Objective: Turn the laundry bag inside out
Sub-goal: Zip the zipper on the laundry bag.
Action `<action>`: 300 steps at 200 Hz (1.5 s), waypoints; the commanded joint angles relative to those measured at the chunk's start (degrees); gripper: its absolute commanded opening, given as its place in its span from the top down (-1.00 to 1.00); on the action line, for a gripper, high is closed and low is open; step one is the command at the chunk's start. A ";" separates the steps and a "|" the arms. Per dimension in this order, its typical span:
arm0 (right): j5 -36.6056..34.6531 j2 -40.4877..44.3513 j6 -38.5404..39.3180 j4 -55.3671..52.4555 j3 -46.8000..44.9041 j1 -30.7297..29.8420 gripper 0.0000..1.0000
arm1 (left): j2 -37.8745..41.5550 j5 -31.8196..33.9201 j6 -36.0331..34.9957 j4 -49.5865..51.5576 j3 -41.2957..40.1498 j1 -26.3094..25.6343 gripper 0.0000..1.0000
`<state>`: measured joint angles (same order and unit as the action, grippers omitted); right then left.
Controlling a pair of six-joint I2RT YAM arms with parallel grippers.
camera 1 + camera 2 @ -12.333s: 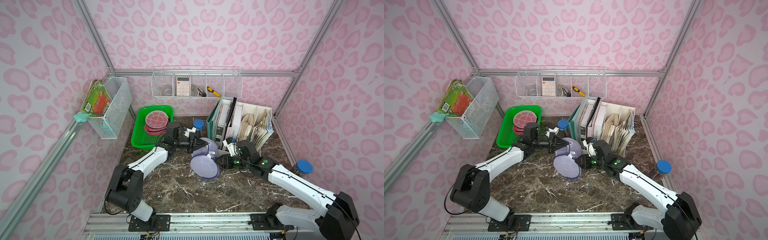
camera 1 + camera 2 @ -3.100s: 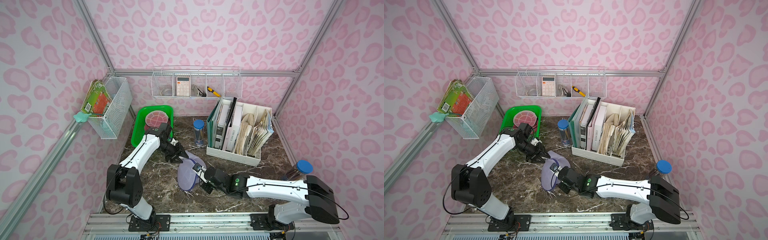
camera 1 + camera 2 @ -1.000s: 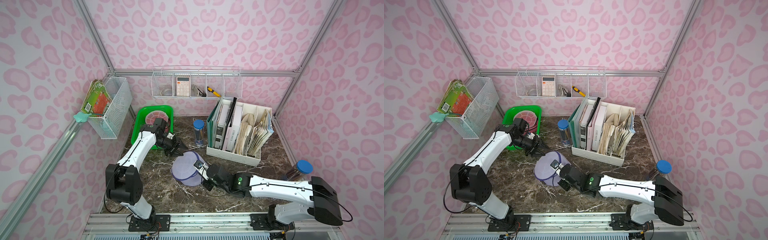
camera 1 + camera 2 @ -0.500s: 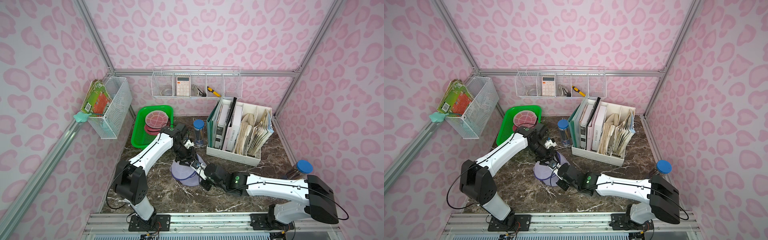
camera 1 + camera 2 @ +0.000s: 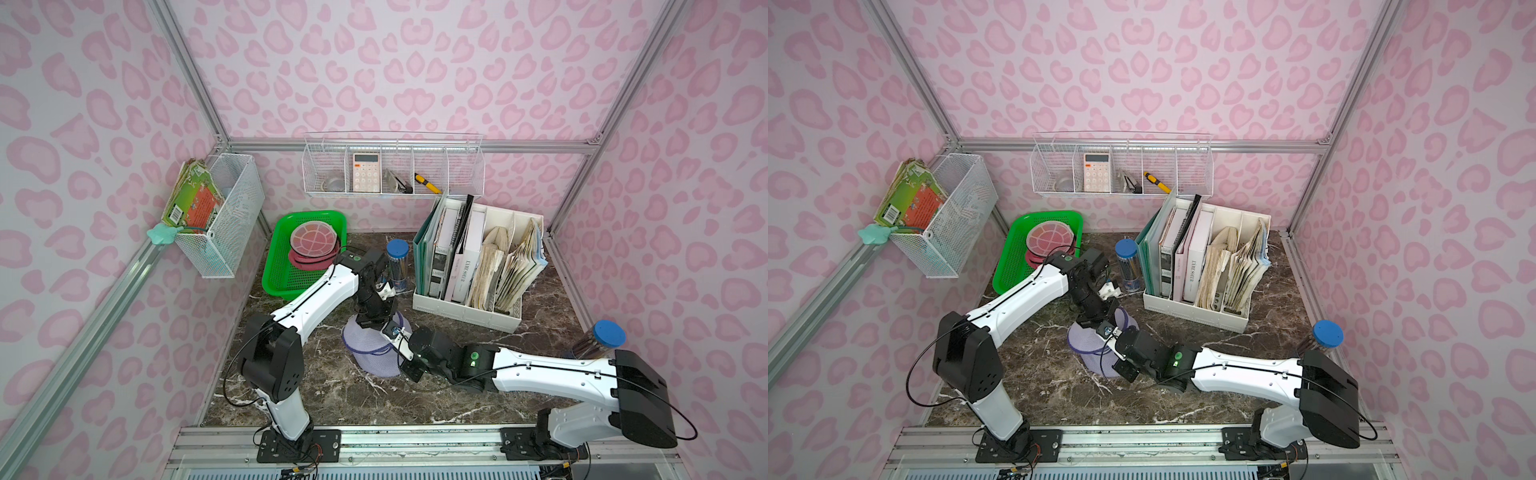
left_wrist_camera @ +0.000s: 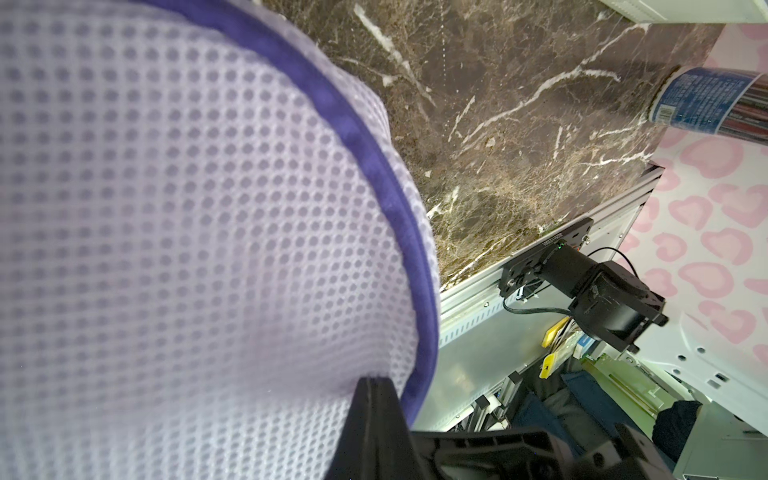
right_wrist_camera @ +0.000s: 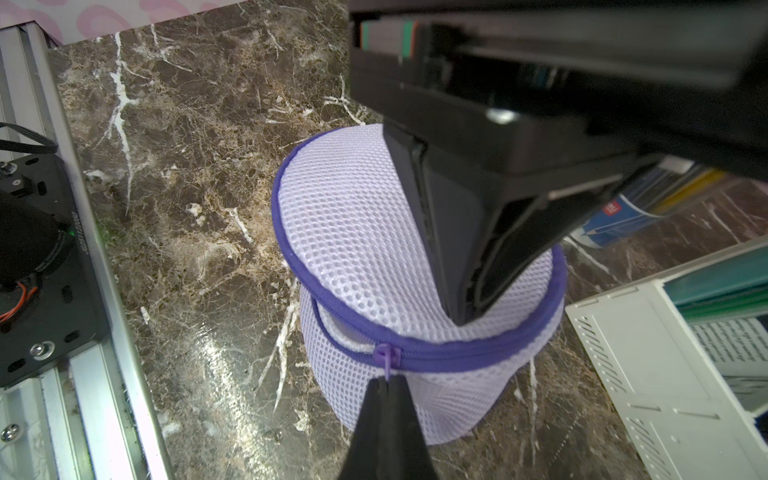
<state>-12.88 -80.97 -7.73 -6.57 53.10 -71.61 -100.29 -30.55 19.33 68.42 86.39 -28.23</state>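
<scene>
Two sets of fingers meet on the laundry bag (image 7: 353, 232), a squat drum of lilac mesh with purple piping that stands on the dark marbled counter (image 5: 332, 395) directly beneath them. The left fingers (image 7: 440, 232) come down from above and are pressed together, with their tips sunk into a crease of the mesh lid close to its rim. The fabric dips and folds where they bite, so they appear to pinch the mesh itself. The right fingers (image 7: 386, 424) reach in low from the side and are closed tight on the purple zipper pull (image 7: 385, 356), which sits on the zip line running round the drum just below the lid. To one side of that pull the zip gapes and the lid stands lifted and tilted off the wall; on the other side it is closed. Beyond the left fingers, on the far side from the right ones, a clear tube with a blue cap (image 5: 397, 266) stands upright — near the bag but apart from it — with a white file box (image 5: 465, 313) of books beside it and a green tray (image 5: 286, 280) further off.
</scene>
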 commanded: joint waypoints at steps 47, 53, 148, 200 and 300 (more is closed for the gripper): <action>-1.18 0.63 -1.23 -0.17 -1.15 -1.33 1.00 | -0.51 2.24 3.22 -0.39 0.62 2.58 1.00; -1.18 0.64 -1.48 -0.01 -1.43 -1.44 1.00 | -0.36 2.18 3.55 -0.60 0.71 2.86 1.00; -1.77 0.74 -2.38 1.84 -3.29 -2.18 1.00 | -2.16 1.72 2.99 -0.40 1.59 -0.82 0.00; -1.88 0.57 -2.48 2.25 -3.44 -2.63 1.00 | -5.75 8.21 2.51 1.89 2.86 -5.52 -0.09; -2.66 0.19 -3.55 2.00 -4.76 -3.71 1.00 | -10.21 14.89 4.23 2.14 2.49 -6.34 1.00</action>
<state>-14.48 -80.86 -9.93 -5.74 48.88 -74.98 -110.48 -18.17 22.35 69.67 89.06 -35.38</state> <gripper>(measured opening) 0.049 0.076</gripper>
